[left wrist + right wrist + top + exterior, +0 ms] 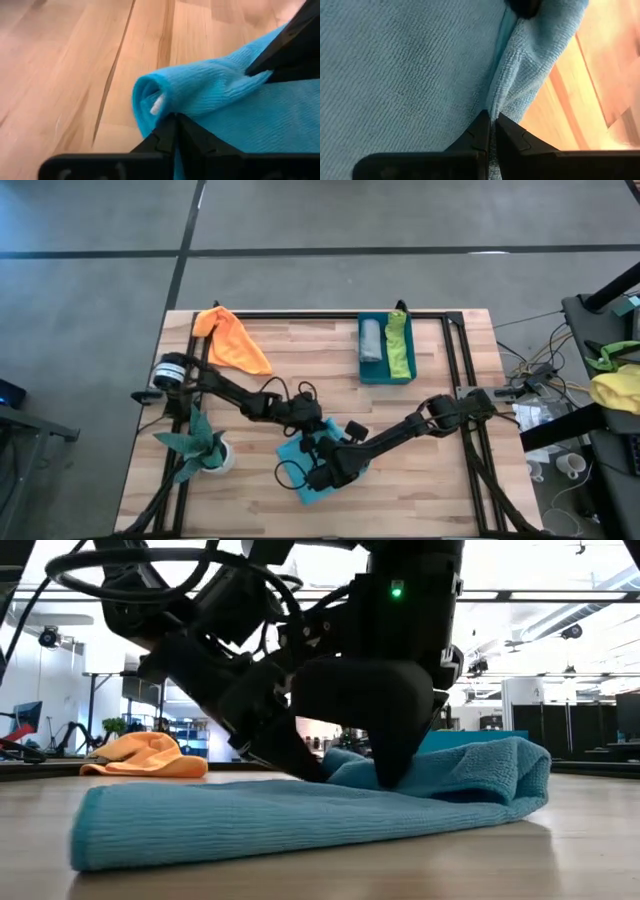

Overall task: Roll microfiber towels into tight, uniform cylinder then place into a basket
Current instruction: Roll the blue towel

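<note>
A turquoise towel [298,452] lies on the table near its front edge, one edge rolled over into a short tube [165,95]. My left gripper [175,120] and my right gripper [492,120] both stand on it, shut on the cloth, the left [305,768] beside the right [392,778]. An orange towel [232,340] lies loose at the far left. The teal basket [385,378] at the far side holds a grey roll [371,338] and a lime green roll [399,345]. My left gripper pinches the turquoise towel at the foot of its rolled-over edge [167,107], close to the roll's open end. The fingers slant down from the table's far left. The towel lies on the table, slack. My right gripper pinches the towel's turned-over edge [495,102] between its two fingers; a thin strip of cloth shows between them. The fingers come steeply from above and lie along the fold. The flat part of the towel [405,75] rests on the table.
A leafy plant in a white pot [205,448] stands at the near left, close to the left arm. Bare wood [420,500] lies to the towel's right and between the towel and the basket.
</note>
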Tool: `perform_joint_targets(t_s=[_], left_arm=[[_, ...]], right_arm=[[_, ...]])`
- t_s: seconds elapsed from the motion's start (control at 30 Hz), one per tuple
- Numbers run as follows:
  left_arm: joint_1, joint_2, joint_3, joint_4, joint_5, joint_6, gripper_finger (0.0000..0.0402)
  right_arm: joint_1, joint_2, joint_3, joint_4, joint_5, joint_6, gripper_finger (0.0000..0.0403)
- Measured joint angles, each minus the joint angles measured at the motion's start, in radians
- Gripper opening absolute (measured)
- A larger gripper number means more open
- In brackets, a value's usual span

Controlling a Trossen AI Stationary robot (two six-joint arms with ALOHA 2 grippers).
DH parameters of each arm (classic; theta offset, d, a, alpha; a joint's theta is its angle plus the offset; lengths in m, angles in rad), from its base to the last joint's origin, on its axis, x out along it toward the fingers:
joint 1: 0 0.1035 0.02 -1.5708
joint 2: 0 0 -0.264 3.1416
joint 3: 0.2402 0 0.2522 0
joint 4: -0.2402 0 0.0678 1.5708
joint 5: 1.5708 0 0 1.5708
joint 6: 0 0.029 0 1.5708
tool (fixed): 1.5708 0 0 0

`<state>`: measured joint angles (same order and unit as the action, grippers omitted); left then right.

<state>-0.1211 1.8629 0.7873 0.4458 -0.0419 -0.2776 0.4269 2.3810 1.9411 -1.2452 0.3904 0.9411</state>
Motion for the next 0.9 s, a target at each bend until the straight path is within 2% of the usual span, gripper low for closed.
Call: perform_joint_targets(t_s=[0.23,0.5,0.67,0.9], left_arm=[[0.015,0.011,0.001,0.021,-0.091,0.046,0.0001],[0.022,0.021,0.012,0.074,-0.099,0.085,0.0001],[0.022,0.002,0.014,0.050,-0.115,0.085,0.0001],[0.007,-0.119,0.012,-0.236,-0.129,0.082,0.0001]], right_arm=[[-0.001,0.000,0.002,0.008,0.009,-0.034,0.0013],[0.001,-0.001,0.003,0.008,0.016,-0.047,0.0013],[0.001,-0.003,0.003,0.012,0.022,-0.037,0.0013],[0.001,-0.003,0.003,0.020,0.022,-0.033,0.0013]])
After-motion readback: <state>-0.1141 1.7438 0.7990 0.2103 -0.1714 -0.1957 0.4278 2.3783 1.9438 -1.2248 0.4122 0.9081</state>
